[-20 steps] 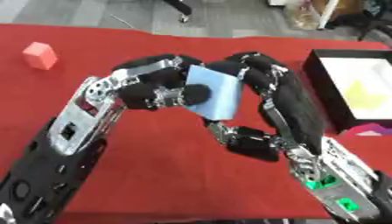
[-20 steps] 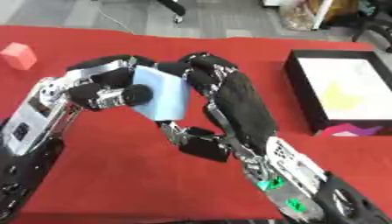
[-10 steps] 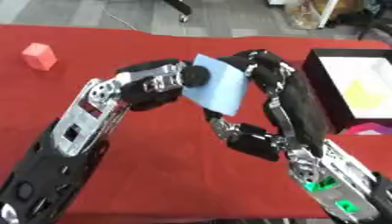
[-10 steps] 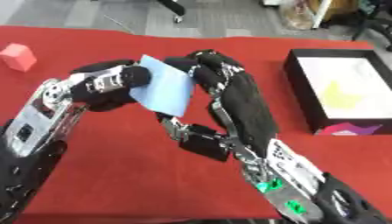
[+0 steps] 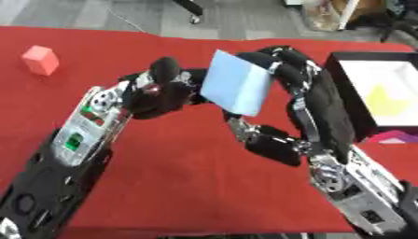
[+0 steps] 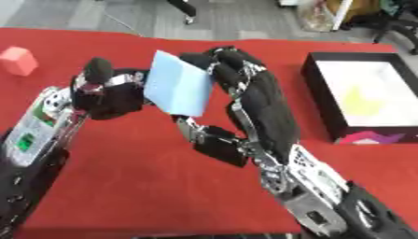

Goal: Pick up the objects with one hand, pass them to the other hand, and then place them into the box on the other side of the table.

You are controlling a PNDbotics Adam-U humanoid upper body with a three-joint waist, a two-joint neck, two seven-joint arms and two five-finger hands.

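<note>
Red cloth covers the table (image 5: 188,186). Above its middle, a pale blue, roughly cube-shaped block (image 5: 235,83) with smooth faces is held tilted, the black right hand (image 5: 286,74) curled round its 3 o'clock edge. The left hand (image 5: 163,91), at the block's 9 o'clock, looks clenched beside it, whether touching I cannot tell. A black-walled box with white floor (image 6: 363,100) sits at 3 o'clock; a pink cube (image 5: 41,59) at 10 o'clock.

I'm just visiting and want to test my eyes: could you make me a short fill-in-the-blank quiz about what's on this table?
1. The block held up between the left hand and the right hand is light ____ in colour.
2. The table is covered with a ____ cloth.
3. The pink block lies on the robot's ____ side.
4. The yellow shape lies inside the black ____.

Missing words: blue; red; left; box
</note>
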